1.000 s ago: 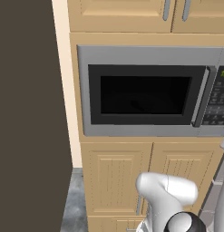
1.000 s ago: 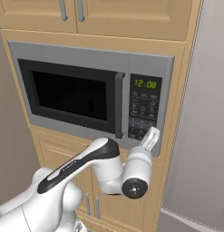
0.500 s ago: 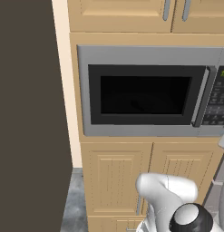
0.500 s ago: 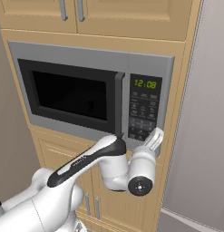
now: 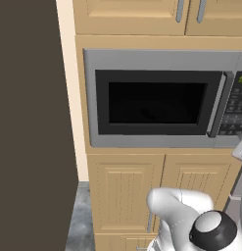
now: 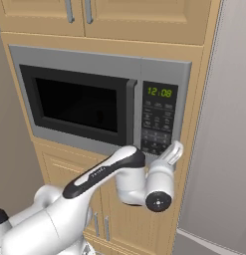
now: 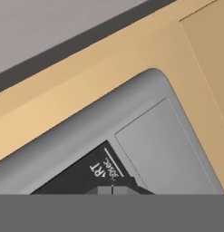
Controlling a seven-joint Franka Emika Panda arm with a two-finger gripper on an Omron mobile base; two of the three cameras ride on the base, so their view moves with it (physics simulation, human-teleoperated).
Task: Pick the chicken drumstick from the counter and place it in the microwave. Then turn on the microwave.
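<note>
The microwave (image 5: 157, 61) is built into the light wood cabinetry, and its black window door (image 6: 77, 102) is closed. To the right of the door sits the dark keypad panel (image 6: 158, 119), with a lit green clock at its top. My gripper (image 6: 176, 146) is shut with nothing in it, its tip right at the keypad's lower right corner. In the hand view the gripper (image 7: 112, 190) is very close to the microwave's grey frame (image 7: 163, 154), beside the start key's white lettering (image 7: 104, 171). The gripper (image 5: 240, 147) just shows at the left base view's right edge. The chicken drumstick and the counter are out of view.
Wooden cabinet doors (image 5: 127, 196) stand below the microwave, and more (image 6: 144, 17) above it. A dark tall panel (image 5: 29, 127) fills the left side. A grey wall (image 6: 229, 139) rises to the right of the cabinet column.
The hand has shifted a little to the right and up along the keypad's lower edge. The gripper has stayed shut, and the microwave door is unchanged.
</note>
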